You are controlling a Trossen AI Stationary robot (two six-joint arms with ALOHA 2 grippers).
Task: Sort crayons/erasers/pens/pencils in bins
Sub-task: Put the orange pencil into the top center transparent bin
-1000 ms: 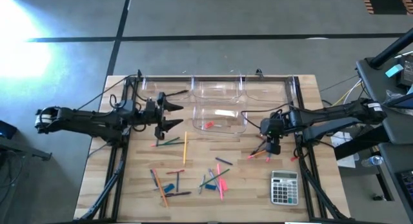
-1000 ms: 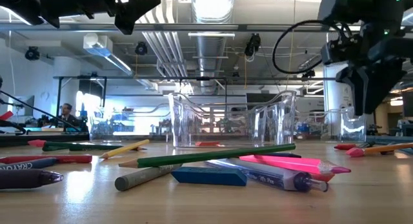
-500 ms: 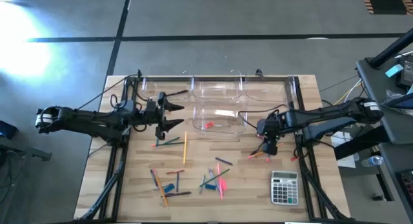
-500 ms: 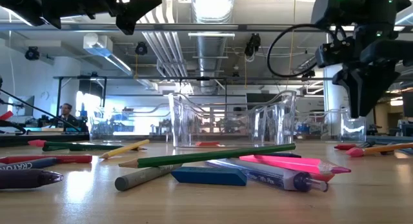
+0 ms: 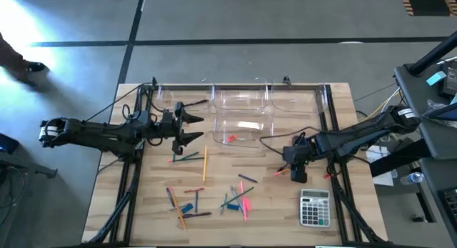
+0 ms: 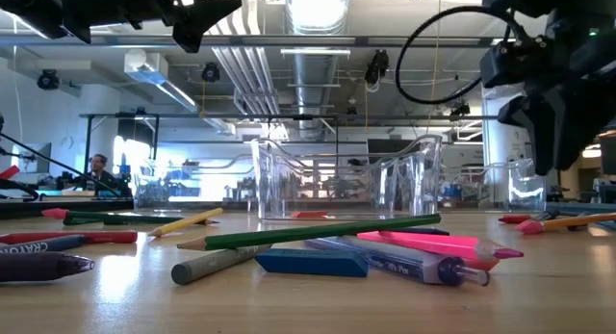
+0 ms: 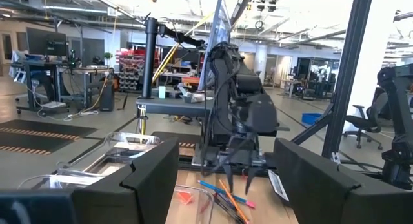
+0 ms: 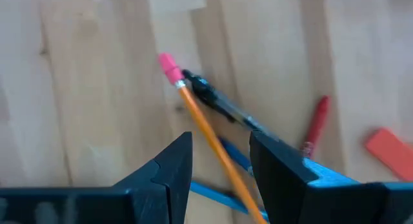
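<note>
My right gripper (image 5: 298, 169) is open and points down at a small cluster at the table's right: an orange pencil (image 8: 193, 114) with a pink tip, a dark pen (image 8: 222, 104), a red crayon (image 8: 316, 127), a blue pen (image 8: 216, 193) and a red eraser (image 8: 390, 150). Its fingers stand on either side of the orange pencil, above it. My left gripper (image 5: 190, 128) is open and empty, held above the table left of the bins. Clear bins (image 5: 243, 98) stand at the far middle; one (image 5: 265, 136) holds a red eraser (image 5: 230, 139).
Several pencils, pens, crayons and a blue eraser lie scattered at the near middle (image 5: 214, 198). More sticks lie near the left gripper (image 5: 187, 157). A grey calculator (image 5: 314, 207) lies at the near right. Metal frame rails (image 5: 330, 119) run along both sides.
My right gripper has moved a little toward the table's near edge, over the cluster of pencil and pen. The things on the table have stayed where they were.
</note>
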